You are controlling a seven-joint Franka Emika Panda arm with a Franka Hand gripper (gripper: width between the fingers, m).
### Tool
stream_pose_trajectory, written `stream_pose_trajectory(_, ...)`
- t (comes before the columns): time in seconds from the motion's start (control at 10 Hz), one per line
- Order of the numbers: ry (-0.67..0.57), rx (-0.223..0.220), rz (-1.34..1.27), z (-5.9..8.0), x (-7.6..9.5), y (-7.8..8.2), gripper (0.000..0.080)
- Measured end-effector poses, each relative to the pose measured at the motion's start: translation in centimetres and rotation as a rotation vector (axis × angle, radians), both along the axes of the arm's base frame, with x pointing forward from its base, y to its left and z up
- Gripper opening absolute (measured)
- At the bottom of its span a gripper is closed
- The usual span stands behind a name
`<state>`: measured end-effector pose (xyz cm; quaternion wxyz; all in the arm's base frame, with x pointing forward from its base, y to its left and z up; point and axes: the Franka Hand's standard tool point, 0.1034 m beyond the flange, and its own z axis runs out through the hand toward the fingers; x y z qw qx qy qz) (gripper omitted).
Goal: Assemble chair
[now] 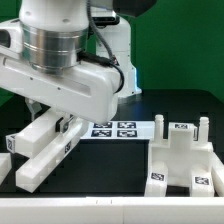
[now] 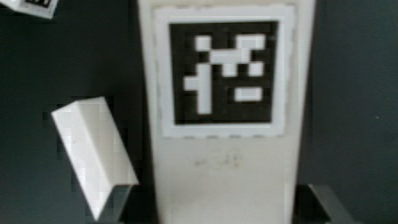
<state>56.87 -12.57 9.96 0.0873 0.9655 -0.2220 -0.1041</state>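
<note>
A long white chair part point(image 2: 222, 150) with a black-and-white tag point(image 2: 224, 75) runs lengthwise between my fingers in the wrist view. My gripper point(image 2: 222, 206) has one dark finger point(image 2: 118, 205) against each of its sides and is shut on it. A second white bar point(image 2: 93, 150) lies just beside it. In the exterior view my gripper point(image 1: 55, 120) reaches down onto these two bars point(image 1: 45, 160) at that view's left; the arm hides their far ends. A blocky white chair structure point(image 1: 185, 160) with tags stands at the exterior view's right.
The marker board point(image 1: 115, 130) lies flat on the black table between the bars and the chair structure. Another tagged white piece point(image 1: 5, 146) shows at the exterior view's left edge. A white post point(image 1: 122, 50) stands behind the arm.
</note>
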Motion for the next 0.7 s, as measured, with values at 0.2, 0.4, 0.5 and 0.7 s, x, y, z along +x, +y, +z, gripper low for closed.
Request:
stream_pose_trajectory(0.2, 0.003, 0.0, 0.005, -0.2, 0.0, 0.2, 0.0287)
stream_pose_trajectory(0.4, 0.009, 0.0, 0.013, -0.6, -0.1, 0.5, 0.0287)
stream_pose_trajectory(0.5, 0.009, 0.003, 0.021, -1.2, -0.4, 0.0, 0.0287)
stream_pose_trajectory(0.7, 0.029, -0.05, 0.048, -1.5, -0.6, -0.2, 0.0287)
